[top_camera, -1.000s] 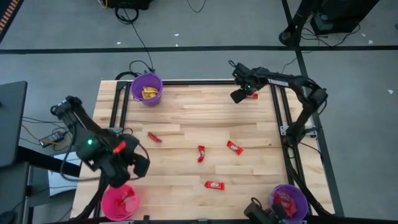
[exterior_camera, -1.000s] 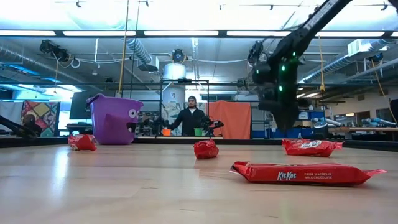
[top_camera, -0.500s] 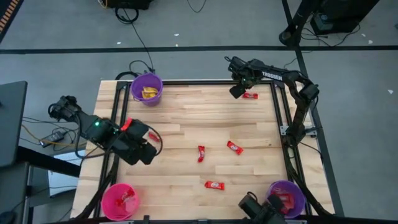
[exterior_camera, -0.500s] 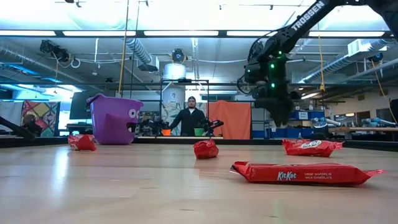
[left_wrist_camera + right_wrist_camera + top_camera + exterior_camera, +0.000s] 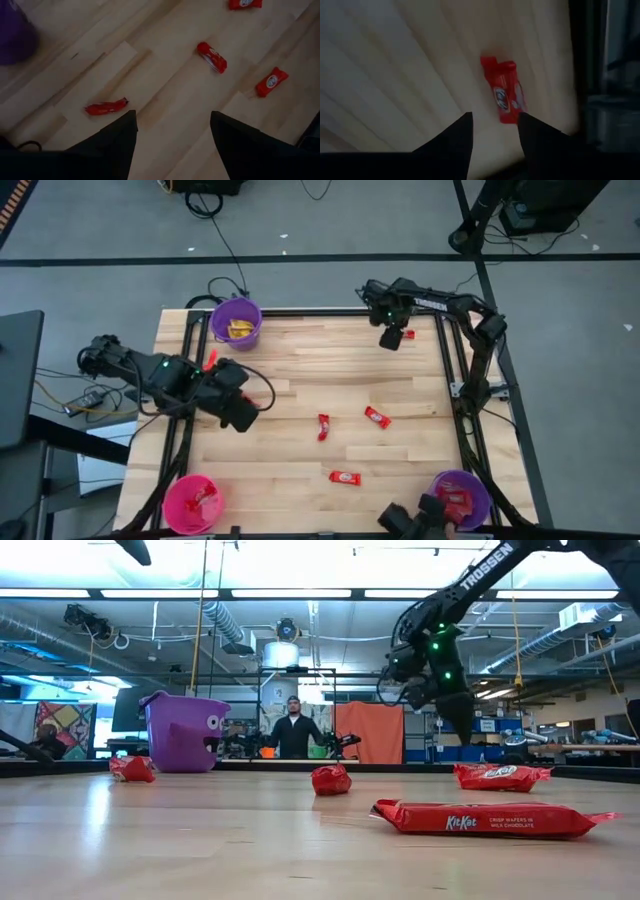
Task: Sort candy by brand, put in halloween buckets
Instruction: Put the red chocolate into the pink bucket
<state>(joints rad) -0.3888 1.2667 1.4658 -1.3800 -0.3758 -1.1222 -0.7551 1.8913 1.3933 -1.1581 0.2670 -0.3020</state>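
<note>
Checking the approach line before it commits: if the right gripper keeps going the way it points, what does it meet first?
Most likely the red bar near the table's far right edge: the right gripper has its open fingers aimed just short of it, with bare wood between. Depth is unclear, so it may touch the table first.

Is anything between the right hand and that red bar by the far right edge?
Nothing visible. The right hand hangs open over bare wood, the red bar lying flat just ahead of its fingers.
</note>
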